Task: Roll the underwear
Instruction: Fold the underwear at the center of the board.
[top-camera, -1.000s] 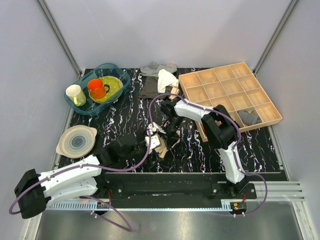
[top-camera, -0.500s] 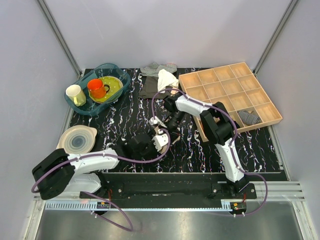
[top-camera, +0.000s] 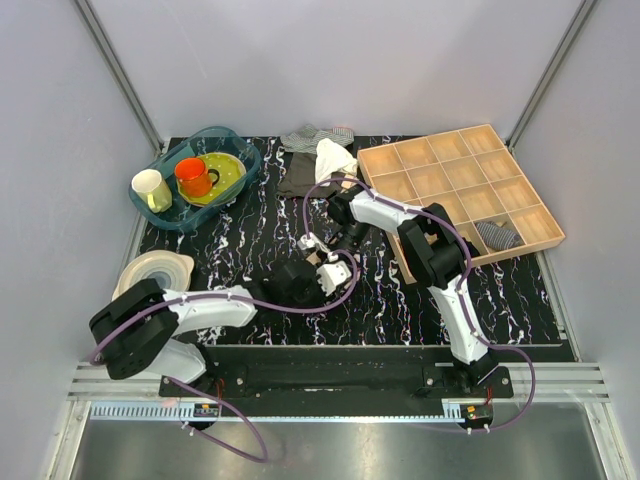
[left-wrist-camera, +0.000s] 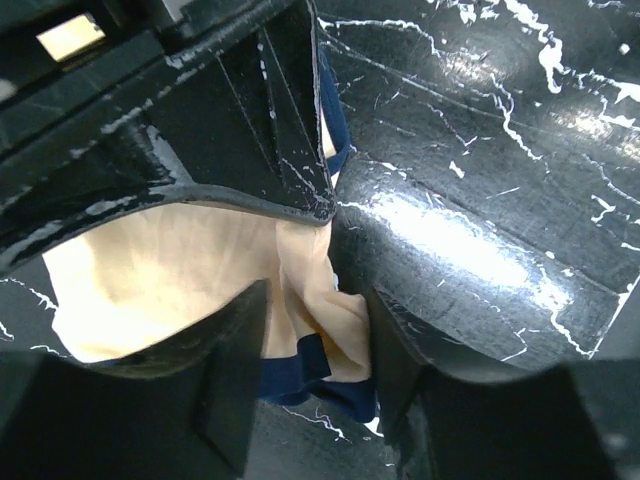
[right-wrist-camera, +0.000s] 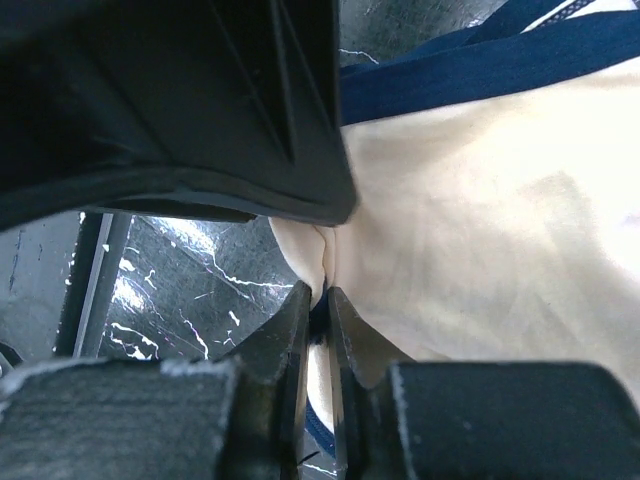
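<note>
The underwear (left-wrist-camera: 150, 280) is pale beige fabric with dark edging, lying on the black marbled table. In the top view it is mostly hidden under the two grippers at the table's middle. My left gripper (top-camera: 333, 272) reaches in from the lower left. In the left wrist view it (left-wrist-camera: 315, 370) has a bunched fold of the underwear between its fingers. My right gripper (top-camera: 344, 248) comes in from behind. In the right wrist view it (right-wrist-camera: 322, 305) is shut tight on a pinched fold of the underwear (right-wrist-camera: 480, 200).
A teal basin (top-camera: 160, 212) with a mug, an orange cup and a yellow-green plate stands at the back left. A pale plate (top-camera: 140, 272) is at the left. A wooden compartment tray (top-camera: 455, 160) is at the right, with a white cloth (top-camera: 335, 157) and dark cloths behind.
My left arm has swung rightwards and its gripper has moved right with the fabric, close to the right gripper. The right gripper has drawn back slightly.
</note>
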